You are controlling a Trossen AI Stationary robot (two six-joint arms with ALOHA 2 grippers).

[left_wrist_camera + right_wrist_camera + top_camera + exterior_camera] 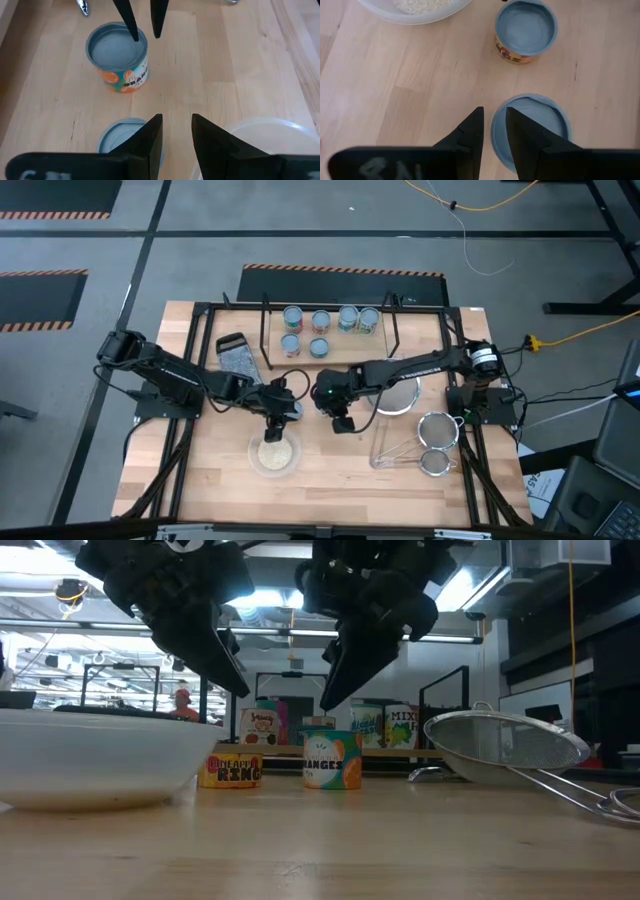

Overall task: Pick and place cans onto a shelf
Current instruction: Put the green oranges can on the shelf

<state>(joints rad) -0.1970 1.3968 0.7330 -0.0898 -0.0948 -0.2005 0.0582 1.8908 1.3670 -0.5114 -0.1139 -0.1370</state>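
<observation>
Two cans stand upright on the table. The orange-labelled can (120,57) (332,760) is right under my right gripper (494,110) (328,705), which is open by a narrow gap and slants down. One of its fingers hangs over the can's top and the other just outside the rim. The yellow-labelled can (526,32) (232,770) stands beside my left gripper (177,116) (280,420), which is also narrowly open and holds nothing. The shelf (350,352) at the far side carries several cans (320,320).
A clear bowl of pale grains (275,452) sits near the front edge, close under my left gripper. A grater (235,352) lies at the left of the shelf. Metal strainers (437,430) lie at the right. Black frame rails run along the table's sides.
</observation>
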